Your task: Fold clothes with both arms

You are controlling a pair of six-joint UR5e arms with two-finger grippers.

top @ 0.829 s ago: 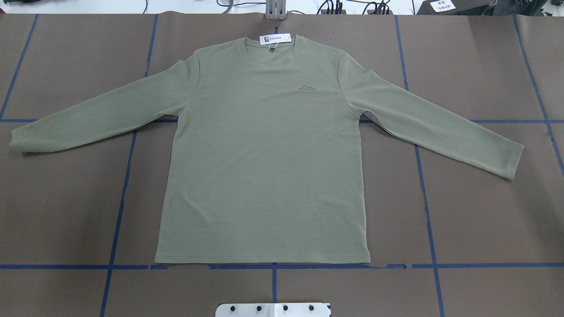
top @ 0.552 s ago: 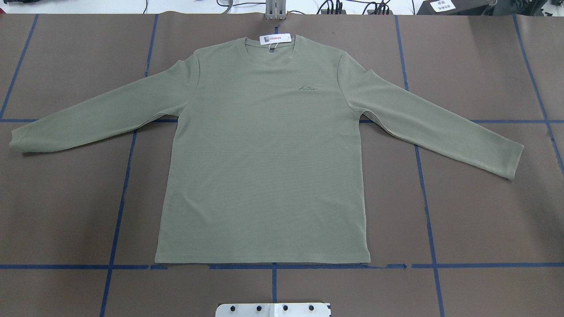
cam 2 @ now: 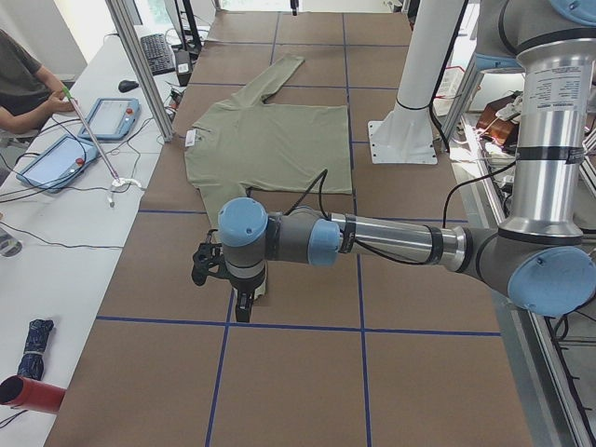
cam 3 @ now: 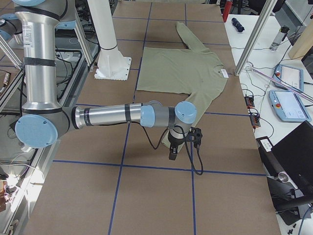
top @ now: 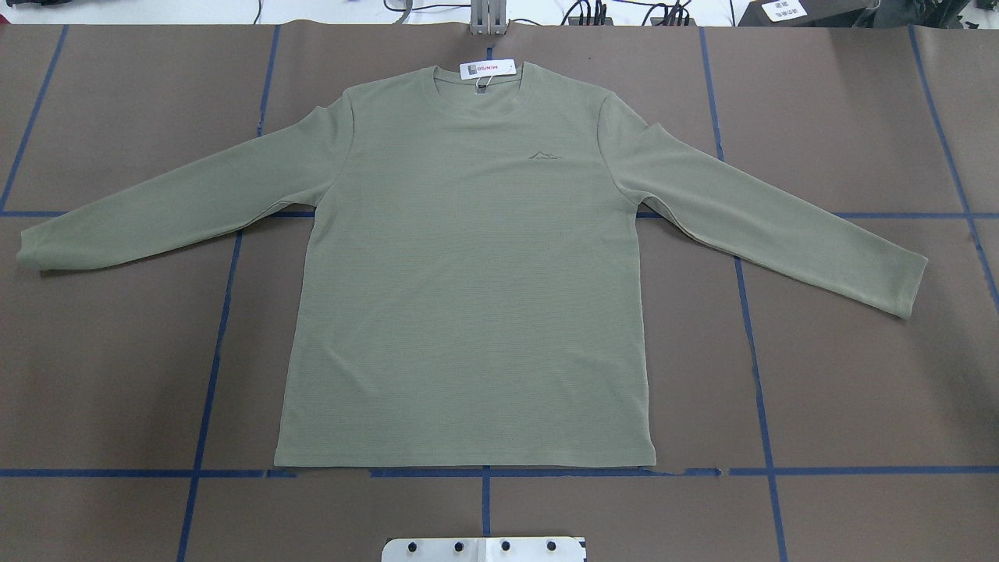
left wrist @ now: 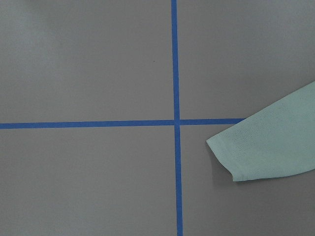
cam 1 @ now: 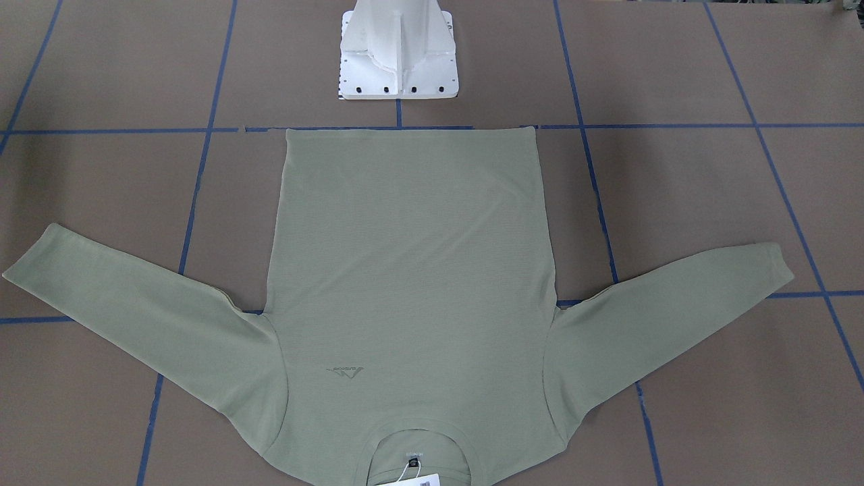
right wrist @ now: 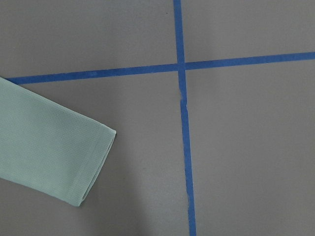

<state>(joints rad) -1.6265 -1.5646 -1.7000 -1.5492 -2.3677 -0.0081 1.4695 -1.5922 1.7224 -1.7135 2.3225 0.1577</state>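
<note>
The sage-green shirt (top: 468, 273) lies flat and face up on the brown table, sleeves spread, collar and white hang tag (top: 487, 69) at the far edge. It also shows in the front view (cam 1: 405, 270). Neither arm shows in the overhead or front views. My left gripper (cam 2: 244, 312) points down over the table by the left cuff (left wrist: 241, 157). My right gripper (cam 3: 172, 154) points down by the right cuff (right wrist: 93, 157). No fingers show in the wrist views, so I cannot tell whether either gripper is open or shut.
The white pedestal base (cam 1: 398, 54) stands just in front of the shirt's hem. Blue tape lines (top: 211, 375) grid the table. A side bench with tablets (cam 2: 56, 158) and an aluminium post (cam 2: 140, 65) borders the far edge, where a person sits.
</note>
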